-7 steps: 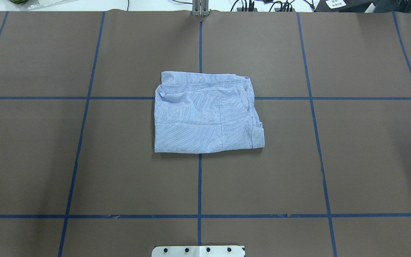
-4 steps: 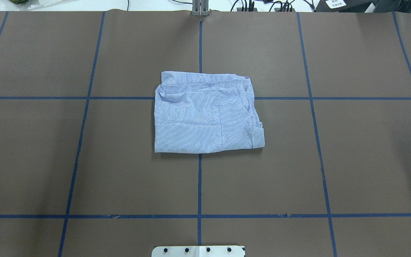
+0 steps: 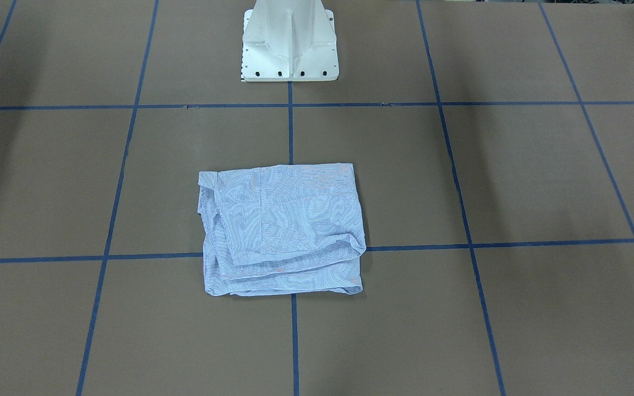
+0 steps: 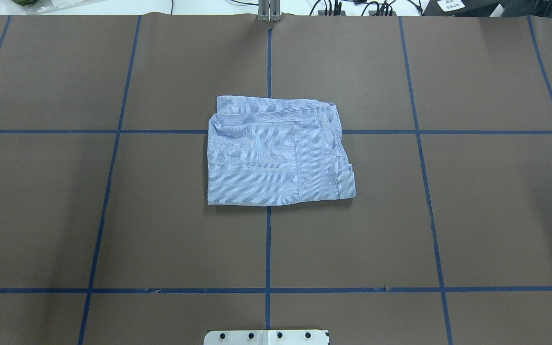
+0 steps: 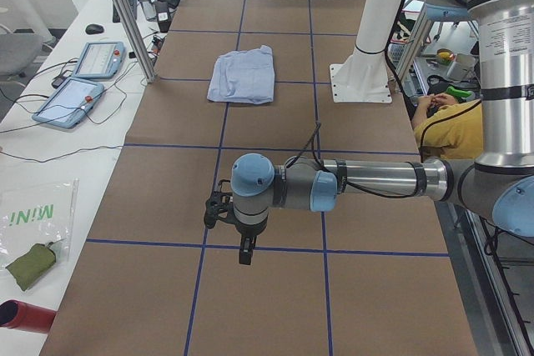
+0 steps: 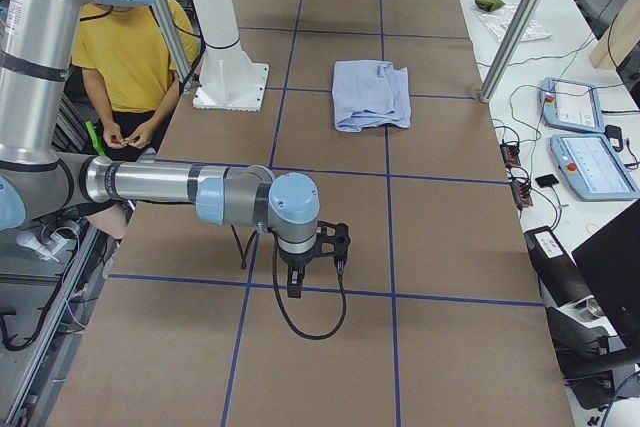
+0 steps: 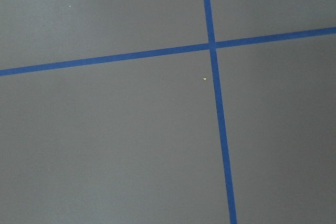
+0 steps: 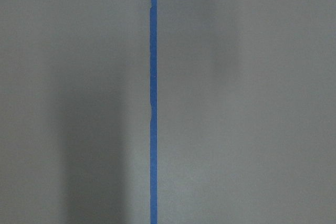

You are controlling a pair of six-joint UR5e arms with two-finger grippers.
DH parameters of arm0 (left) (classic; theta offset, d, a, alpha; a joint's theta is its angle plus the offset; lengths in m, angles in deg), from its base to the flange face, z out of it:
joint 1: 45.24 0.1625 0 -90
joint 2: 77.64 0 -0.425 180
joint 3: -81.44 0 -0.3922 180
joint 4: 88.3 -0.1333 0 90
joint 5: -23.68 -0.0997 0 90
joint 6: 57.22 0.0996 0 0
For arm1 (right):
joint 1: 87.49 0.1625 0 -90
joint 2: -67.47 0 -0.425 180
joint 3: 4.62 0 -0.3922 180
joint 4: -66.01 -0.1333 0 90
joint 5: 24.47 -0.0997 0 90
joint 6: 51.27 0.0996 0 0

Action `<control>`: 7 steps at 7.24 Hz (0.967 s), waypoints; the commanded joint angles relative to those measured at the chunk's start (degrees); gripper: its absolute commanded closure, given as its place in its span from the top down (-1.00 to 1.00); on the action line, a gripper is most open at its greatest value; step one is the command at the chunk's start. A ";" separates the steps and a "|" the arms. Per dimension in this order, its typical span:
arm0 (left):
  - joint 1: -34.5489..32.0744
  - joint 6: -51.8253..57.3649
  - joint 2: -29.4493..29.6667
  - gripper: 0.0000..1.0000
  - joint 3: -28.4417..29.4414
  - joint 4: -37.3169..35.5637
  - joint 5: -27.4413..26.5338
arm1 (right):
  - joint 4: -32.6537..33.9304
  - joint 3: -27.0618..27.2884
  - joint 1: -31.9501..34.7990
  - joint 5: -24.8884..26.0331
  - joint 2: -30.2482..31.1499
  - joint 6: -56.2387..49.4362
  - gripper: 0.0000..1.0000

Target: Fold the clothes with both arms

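- The fingers of the black two-finger left gripper (image 5: 214, 213) show only in the side view from the table's left end, low and left of centre in that frame. I cannot tell whether they are spread or pressed together.
- The same goes for the black right gripper (image 6: 338, 245), at lower centre of the other side view (both wrist cameras see only bare table and tape, no fingers).
- Each gripper hangs from a silver-grey jointed arm with light blue caps, the left arm (image 5: 375, 179) and the right arm (image 6: 150, 182). Both arms stretch high over the brown paper-covered table (image 4: 448, 215) with its blue tape grid (image 4: 268, 249), well apart from the cloth.
- The light blue, finely striped shirt (image 4: 276, 153) lies alone at the centre of the overhead frame, folded into a rough rectangle. Judged from that, the folding looks finished or nearly so.
- Risk: the layered edges at the rectangle's right side and the rumple at its upper left look loose. A further pinch that takes only the top layer would likely peel the bundle open. An arm sweeping low across the centre could drag it askew.
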 commanded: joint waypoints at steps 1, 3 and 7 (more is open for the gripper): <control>0.00 0.00 0.00 1.00 0.39 -0.01 0.03 | 0.00 -0.01 0.06 0.00 0.00 0.10 1.00; 0.00 0.00 -0.09 1.00 1.17 -0.01 0.03 | -0.09 -0.01 -0.03 0.00 -0.09 -0.42 1.00; 0.00 0.00 -0.09 1.00 1.53 -0.01 0.12 | -1.23 0.08 0.06 -0.26 0.00 -0.60 1.00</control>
